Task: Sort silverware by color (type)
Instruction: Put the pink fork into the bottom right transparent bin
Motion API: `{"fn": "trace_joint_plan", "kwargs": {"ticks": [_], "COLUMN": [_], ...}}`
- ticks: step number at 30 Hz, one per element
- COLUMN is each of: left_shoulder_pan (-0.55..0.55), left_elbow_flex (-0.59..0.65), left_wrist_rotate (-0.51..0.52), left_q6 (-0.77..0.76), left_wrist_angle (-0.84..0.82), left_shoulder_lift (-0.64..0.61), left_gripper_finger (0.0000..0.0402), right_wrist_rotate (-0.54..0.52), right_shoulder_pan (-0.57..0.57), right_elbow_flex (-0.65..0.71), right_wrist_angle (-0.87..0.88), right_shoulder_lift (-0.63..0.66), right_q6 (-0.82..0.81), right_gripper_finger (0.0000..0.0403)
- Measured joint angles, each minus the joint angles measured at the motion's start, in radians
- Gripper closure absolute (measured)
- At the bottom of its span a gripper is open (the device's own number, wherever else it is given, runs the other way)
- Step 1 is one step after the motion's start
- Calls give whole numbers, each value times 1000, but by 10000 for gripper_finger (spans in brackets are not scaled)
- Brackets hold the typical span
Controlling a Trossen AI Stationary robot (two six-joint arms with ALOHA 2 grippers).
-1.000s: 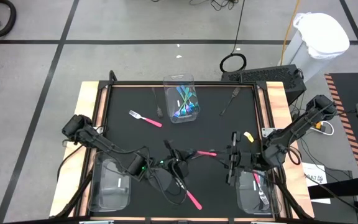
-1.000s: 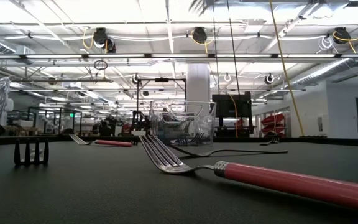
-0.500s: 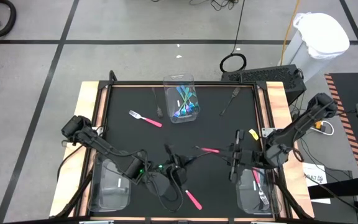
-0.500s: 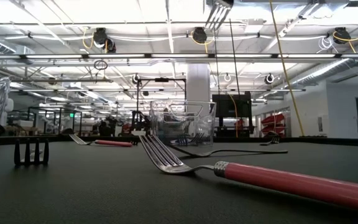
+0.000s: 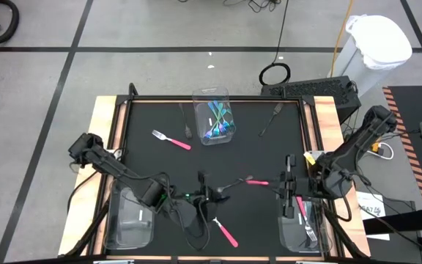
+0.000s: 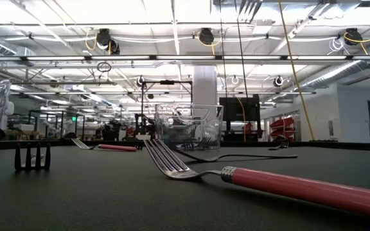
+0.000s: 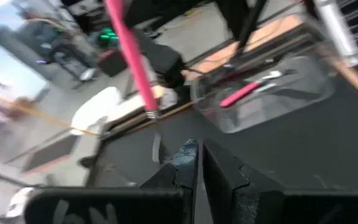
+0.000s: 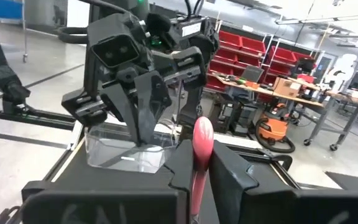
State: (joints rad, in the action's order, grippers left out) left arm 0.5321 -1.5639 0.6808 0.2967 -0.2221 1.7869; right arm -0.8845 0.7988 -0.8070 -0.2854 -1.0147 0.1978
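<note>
At lower right of the high view, right gripper [image 5: 290,192] fingers clamp a pink-handled fork [image 5: 258,181] by its handle end above the table [image 5: 255,150], judged light, stiff, slippery; left gripper [image 5: 209,194] fingers pressed together, empty.

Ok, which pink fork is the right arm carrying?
Start at the clear plastic bin at the table's near right corner. Just above it, the right gripper pinches a pink-handled fork. It alone hangs in the air; the other pink forks lie flat.

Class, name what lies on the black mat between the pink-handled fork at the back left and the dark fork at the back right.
The clear plastic bin holding teal-handled utensils, seen in the high view.
</note>
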Motion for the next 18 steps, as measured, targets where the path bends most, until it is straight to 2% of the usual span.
{"fn": "trace_joint_plan", "kwargs": {"ticks": [7,16,18], "left_shoulder_pan": [-66,-212,-240], "left_elbow_flex": [21,191,237], "left_wrist_rotate": [-217,-240,-273], "left_q6": [-4,-76,-82], "left_wrist_angle": [11,43,112], "left_shoulder_lift": [-6,-69,-87], "left_gripper_finger": [374,375,375], "right_wrist_rotate": [0,0,1], "right_shoulder_pan": [9,9,9], "right_elbow_flex": [0,0,0], "right_wrist_angle": [33,53,72], "right_shoulder_lift": [12,14,21], "right_q6": [-7,-17,-30], "right_gripper_finger": [377,377,377]}}
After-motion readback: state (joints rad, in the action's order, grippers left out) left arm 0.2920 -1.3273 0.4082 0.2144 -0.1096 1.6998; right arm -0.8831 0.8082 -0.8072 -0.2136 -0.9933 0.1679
